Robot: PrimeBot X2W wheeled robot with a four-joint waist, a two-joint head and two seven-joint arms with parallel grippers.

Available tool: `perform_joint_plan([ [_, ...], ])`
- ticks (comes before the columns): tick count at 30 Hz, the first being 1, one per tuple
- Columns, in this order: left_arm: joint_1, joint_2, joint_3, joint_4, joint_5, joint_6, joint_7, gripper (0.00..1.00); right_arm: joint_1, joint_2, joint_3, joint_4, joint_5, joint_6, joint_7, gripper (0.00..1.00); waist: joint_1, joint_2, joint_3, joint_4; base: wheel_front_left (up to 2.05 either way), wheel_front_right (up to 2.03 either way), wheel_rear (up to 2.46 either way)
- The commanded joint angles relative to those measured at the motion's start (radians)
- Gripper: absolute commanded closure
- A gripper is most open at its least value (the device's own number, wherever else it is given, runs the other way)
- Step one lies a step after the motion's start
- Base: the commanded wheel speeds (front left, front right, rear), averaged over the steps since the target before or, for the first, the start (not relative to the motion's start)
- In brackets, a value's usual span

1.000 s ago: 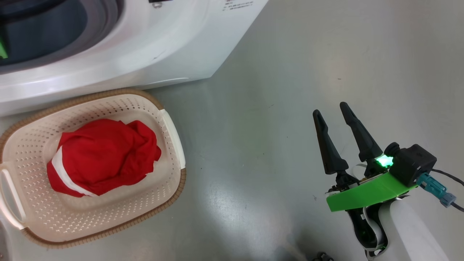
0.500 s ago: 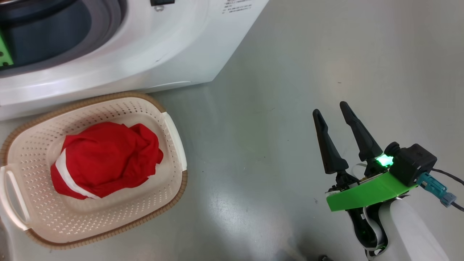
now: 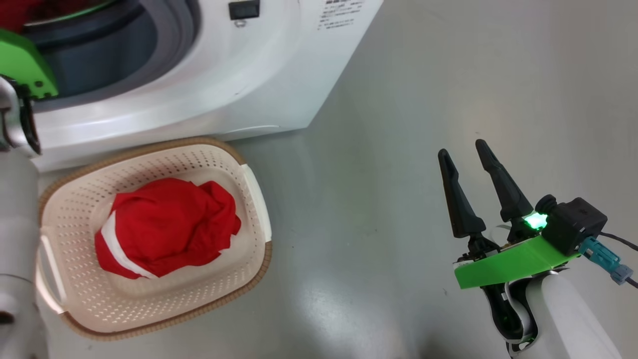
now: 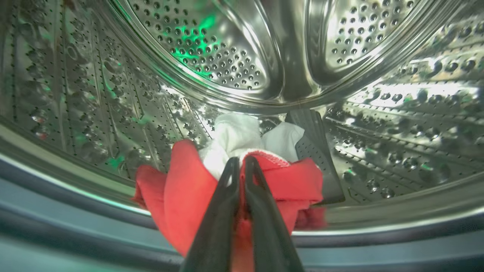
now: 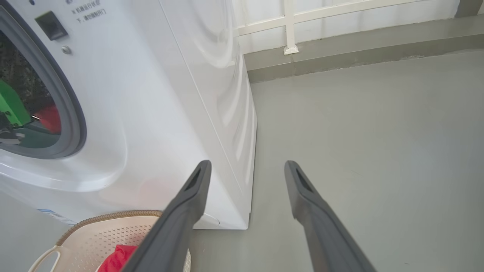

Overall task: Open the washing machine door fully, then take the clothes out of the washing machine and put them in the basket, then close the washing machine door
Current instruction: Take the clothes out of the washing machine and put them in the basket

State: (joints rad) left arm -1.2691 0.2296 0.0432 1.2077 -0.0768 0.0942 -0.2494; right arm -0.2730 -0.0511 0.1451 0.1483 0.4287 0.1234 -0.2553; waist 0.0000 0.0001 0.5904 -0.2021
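left gripper (image 4: pixel 239 161) pinching clothes (image 4: pixel 185 189), basket (image 3: pixel 199 164) lying crosswise

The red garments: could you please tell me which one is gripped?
The drum garment, inside the washing machine's steel drum, is pinched by the shut left gripper; the basket garment lies loose in the basket.

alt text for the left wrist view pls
The left gripper, with long dark fingers, is shut on a bunched bright red and white garment low in the shiny perforated steel drum, just behind the grey rubber gasket.
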Motion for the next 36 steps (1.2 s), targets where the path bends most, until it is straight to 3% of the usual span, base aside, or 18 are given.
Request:
perform_joint_plan([
  [1,0.035,0.034,0.019,-0.066,-0.013,-0.012,-0.012,1.00,0.018,0.001,0.019,-0.017,-0.011,0.007,-0.006,0.00,0.0000,-0.0001,-0.022,0.019,0.00,0.00,0.00],
  [11,0.212,-0.025,0.060,-0.336,-0.046,-0.041,-0.012,1.00,0.050,0.001,-0.002,-0.011,-0.034,0.007,-0.006,0.00,0.0000,-0.0001,-0.076,0.065,0.00,0.00,0.00],
  [25,0.478,-0.136,0.129,-0.701,-0.035,-0.116,-0.012,1.00,0.083,0.001,-0.023,-0.008,-0.052,0.007,-0.006,0.00,0.0000,-0.0001,-0.130,0.116,0.00,0.00,0.00],
  [36,0.632,-0.176,0.149,-0.943,-0.032,-0.143,-0.012,1.00,0.096,-0.003,-0.036,-0.014,-0.054,0.007,-0.006,0.00,0.0000,-0.0001,-0.137,0.139,0.00,0.00,0.00],
])
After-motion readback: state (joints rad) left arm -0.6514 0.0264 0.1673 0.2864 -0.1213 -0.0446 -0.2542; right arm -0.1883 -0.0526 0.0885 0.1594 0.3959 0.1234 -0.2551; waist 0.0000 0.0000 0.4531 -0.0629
